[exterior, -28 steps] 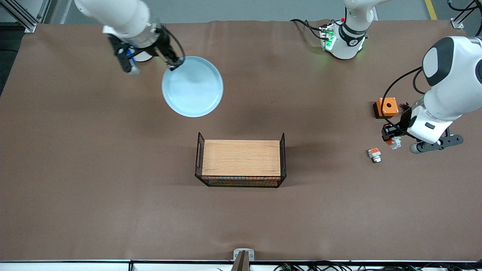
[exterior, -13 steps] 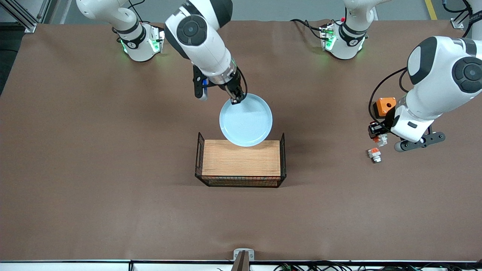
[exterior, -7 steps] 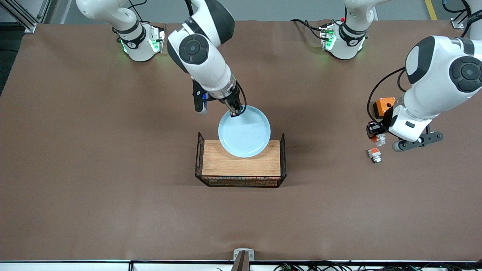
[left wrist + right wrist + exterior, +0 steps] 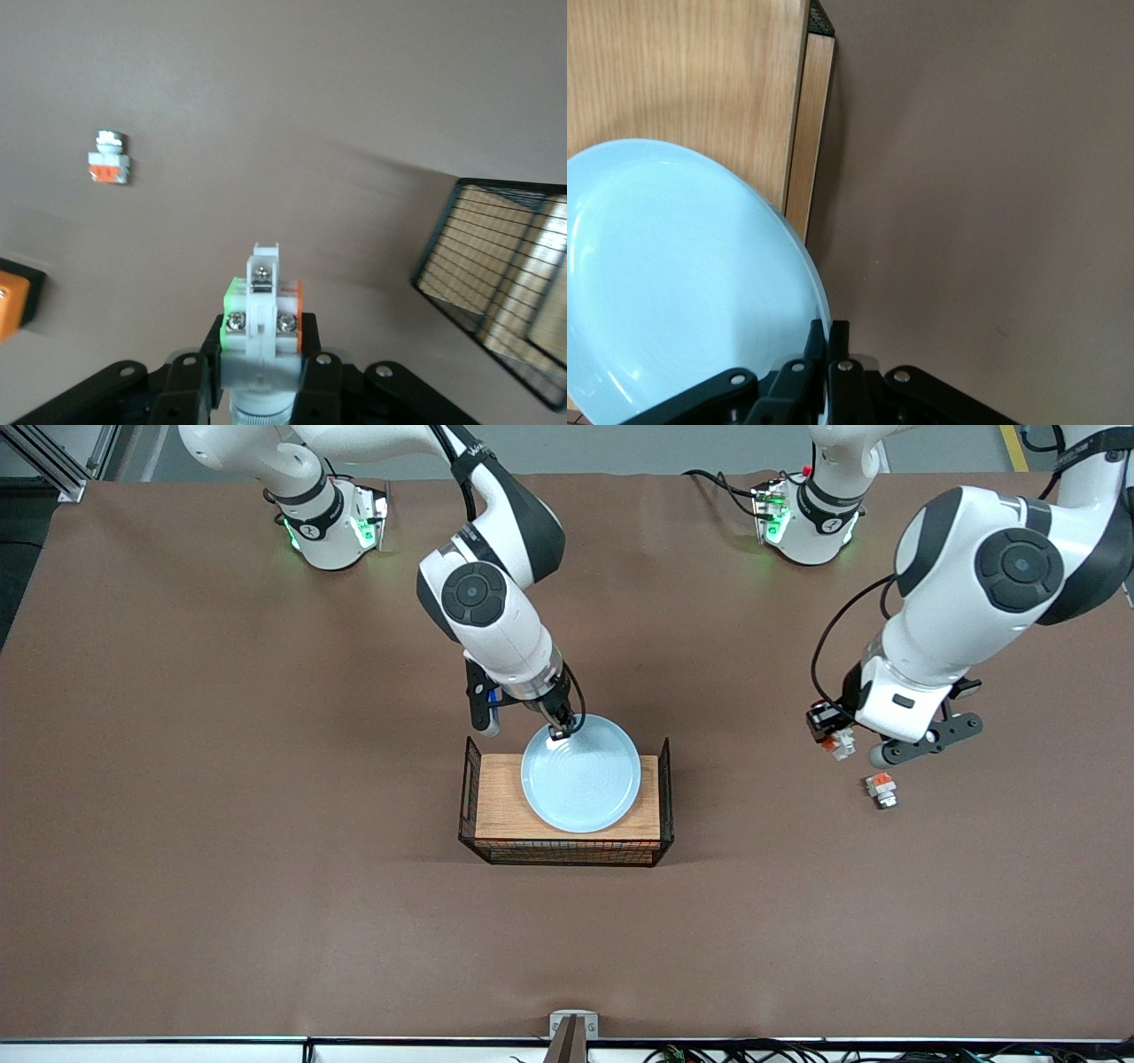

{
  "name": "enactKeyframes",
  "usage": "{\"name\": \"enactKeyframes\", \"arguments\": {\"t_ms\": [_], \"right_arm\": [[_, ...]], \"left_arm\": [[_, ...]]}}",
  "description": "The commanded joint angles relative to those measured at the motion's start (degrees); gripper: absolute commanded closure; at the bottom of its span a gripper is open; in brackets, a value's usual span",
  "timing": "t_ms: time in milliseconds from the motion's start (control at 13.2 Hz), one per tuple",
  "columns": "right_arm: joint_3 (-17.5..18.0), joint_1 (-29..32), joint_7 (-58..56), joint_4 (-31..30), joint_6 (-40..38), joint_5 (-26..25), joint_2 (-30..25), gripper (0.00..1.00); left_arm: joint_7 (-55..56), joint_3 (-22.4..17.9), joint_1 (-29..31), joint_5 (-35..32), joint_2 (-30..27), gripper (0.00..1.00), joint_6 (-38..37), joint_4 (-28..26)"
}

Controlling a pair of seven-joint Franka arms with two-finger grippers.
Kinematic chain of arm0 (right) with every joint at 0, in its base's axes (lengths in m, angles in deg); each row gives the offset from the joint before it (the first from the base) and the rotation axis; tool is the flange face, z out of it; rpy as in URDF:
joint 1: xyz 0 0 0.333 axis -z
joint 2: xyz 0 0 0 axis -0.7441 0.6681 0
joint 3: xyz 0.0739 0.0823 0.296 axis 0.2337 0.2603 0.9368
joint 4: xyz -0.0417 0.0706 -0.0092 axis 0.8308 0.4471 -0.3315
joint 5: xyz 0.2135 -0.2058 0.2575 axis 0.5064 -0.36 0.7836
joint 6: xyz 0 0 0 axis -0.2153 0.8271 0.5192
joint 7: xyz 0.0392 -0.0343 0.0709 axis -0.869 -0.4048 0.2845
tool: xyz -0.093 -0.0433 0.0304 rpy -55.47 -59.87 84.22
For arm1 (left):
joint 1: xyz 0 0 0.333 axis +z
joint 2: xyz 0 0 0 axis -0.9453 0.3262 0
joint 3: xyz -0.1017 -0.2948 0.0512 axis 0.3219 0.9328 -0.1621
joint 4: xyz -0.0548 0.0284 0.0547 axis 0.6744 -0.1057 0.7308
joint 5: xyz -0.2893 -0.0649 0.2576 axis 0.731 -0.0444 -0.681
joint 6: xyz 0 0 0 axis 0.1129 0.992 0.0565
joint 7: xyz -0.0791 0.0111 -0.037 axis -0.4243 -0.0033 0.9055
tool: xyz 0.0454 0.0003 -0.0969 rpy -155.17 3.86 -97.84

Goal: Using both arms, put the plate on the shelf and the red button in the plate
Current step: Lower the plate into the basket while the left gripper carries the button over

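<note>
The plate (image 4: 580, 774), pale blue and shallow, hangs over the wooden board (image 4: 500, 797) in the wire basket (image 4: 469, 802) at the middle of the counter (image 4: 221, 779), pinched at its rim by the right gripper (image 4: 560, 731), whose fingers are clamped together on that thin edge. It looks stiff, smooth and breakable; a rim hold leaves it free to tilt, so a slow, level descent seems wise. Toward the left arm's end of the counter, the left gripper (image 4: 833, 735) is closed on the red button (image 4: 261, 319), carried in the air over bare counter. That small plastic part looks light and rigid, best held across its body. A shorter white piece (image 4: 881, 789) lies nearby.
</note>
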Motion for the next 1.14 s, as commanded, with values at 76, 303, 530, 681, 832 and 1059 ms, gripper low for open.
{"name": "enactKeyframes", "arguments": {"t_ms": [76,303,530,681,832,1059], "right_arm": [[0.4,0.9,-1.2,1.7,0.4,-2.2,2.1,0.98],[0.4,0.6,-0.9,1.8,1.8,-2.9,3.9,0.96],[0.4,0.5,-1.0,1.8,1.8,-4.9,4.3,0.93],[0.4,0.5,-0.9,1.8,1.8,-5.0,4.7,0.86],[0.5,0.9,-0.2,1.9,1.5,-4.5,4.6,0.42],[0.5,2.0,-0.1,2.8,-1.9,-4.2,3.6,0.03]], "left_arm": [[11.7,1.3,-4.6,0.1,1.8,1.00,-0.2,3.7],[17.3,1.3,-7.3,0.3,3.2,1.00,0.0,7.0],[27.9,1.1,-14.2,-0.2,8.9,1.00,0.0,12.6],[35.6,1.0,-18.0,-4.4,14.0,1.00,0.7,17.1],[43.1,0.8,-22.0,-9.8,20.2,1.00,0.8,22.3],[48.2,0.6,-25.0,-16.9,25.5,1.00,0.8,24.9]]}}
